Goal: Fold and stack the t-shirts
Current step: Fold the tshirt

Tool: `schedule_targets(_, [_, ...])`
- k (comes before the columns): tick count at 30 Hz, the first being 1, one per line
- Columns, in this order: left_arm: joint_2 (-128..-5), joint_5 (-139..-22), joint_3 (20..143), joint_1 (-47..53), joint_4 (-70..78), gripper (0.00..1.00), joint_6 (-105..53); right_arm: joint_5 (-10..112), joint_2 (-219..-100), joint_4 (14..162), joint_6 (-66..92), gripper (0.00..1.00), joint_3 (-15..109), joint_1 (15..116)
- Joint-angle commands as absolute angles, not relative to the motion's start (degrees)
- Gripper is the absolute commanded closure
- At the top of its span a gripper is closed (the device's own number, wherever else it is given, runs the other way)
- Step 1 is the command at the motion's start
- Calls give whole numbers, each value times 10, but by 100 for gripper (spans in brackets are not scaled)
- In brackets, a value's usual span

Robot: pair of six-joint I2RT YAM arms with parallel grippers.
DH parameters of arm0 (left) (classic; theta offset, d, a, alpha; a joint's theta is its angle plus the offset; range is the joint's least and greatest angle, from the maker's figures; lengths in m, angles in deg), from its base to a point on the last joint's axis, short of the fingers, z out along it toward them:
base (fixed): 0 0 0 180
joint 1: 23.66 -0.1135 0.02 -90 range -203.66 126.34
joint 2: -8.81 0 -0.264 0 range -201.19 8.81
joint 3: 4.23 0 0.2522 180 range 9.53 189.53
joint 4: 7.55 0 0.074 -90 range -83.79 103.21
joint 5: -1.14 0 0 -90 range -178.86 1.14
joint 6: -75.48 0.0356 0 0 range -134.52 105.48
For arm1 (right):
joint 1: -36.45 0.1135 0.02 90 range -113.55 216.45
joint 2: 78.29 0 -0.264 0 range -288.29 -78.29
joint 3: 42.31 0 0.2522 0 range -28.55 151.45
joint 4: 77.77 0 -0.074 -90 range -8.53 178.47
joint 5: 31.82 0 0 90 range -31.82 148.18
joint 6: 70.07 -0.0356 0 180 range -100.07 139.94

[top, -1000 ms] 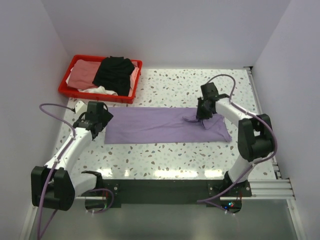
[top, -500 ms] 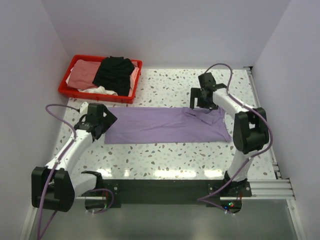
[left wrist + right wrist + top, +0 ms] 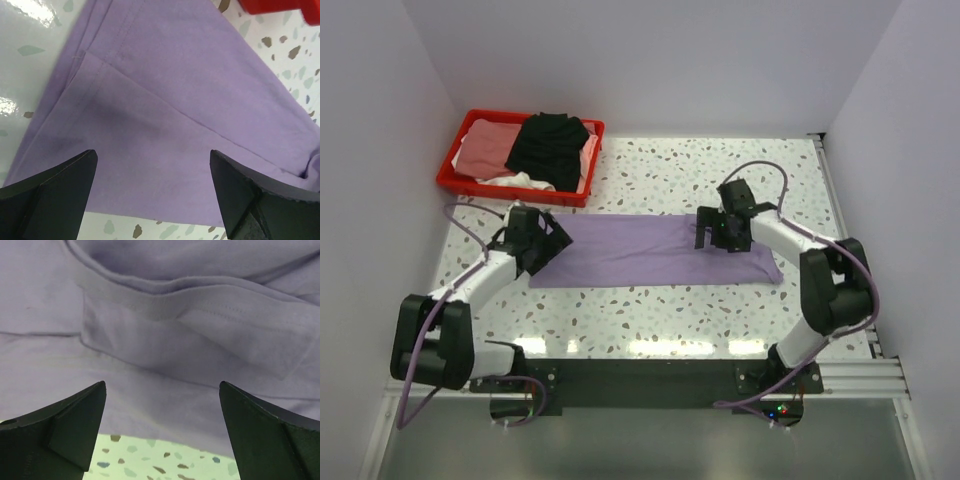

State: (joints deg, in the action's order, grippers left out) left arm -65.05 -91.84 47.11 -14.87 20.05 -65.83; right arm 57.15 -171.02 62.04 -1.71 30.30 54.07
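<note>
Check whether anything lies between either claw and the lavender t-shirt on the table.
Nothing visible does. The left claw and right claw, both open, hang directly over the lavender t-shirt, with only bare cloth beneath them.

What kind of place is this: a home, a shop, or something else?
Probably a robot test booth in a laboratory, not a home. The left arm and the right arm are bolted at the edge of a speckled table, plain white walls enclose it, and a lavender t-shirt lies flat there.

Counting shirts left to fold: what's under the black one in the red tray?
Salmon pink cloth and white cloth show beneath the black shirt; anything more is covered.
</note>
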Motion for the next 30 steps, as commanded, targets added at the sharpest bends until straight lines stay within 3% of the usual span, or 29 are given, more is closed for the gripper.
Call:
schedule_targets(1, [-683,-901,458,-147,161,0,-628,577,-1749,679,-25,1,324,539])
schedule_targets(11, [-720,-984,437,-148,226,0,-627,698,-1844,682,14,1,425,524])
schedule_targets(15, [-718,-1002,433,-149,244,0,-627,732,-1896,679,45,1,523,506])
schedule_targets(20, [-691,-998,435,-149,255,0,-622,707,-1921,633,64,1,620,497])
schedule_targets(26, [-622,-975,460,-146,263,0,-620,653,-1787,628,-2,1,513,498])
schedule_targets(30, [-600,-984,499,-143,250,0,-611,612,-1677,628,-73,1,331,497])
